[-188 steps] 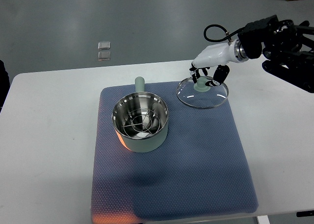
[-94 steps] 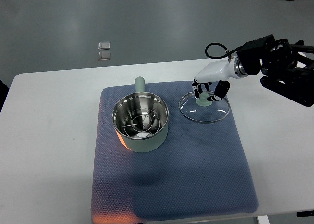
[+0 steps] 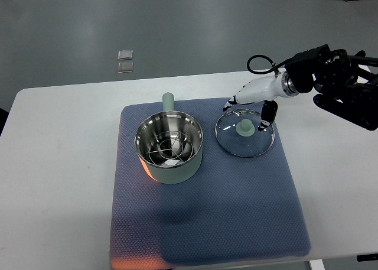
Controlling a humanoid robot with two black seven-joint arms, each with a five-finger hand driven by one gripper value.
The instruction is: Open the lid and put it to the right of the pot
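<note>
A pale green pot (image 3: 169,149) with a steel inside and a wire rack stands uncovered on the blue mat (image 3: 207,223), its handle pointing away. To its right the glass lid (image 3: 244,133) with a green knob lies flat on the mat. My right hand (image 3: 248,109) hovers just above the lid's far edge, fingers spread and off the knob, holding nothing. Its dark arm comes in from the right edge. The left arm does not show.
The mat lies on a white table (image 3: 59,181). Two small square tiles (image 3: 124,61) lie on the grey floor beyond the table's far edge.
The lid came down from a tilt onto the mat and now lies flat. My right hand moved down and let go of the knob with fingers spread.
</note>
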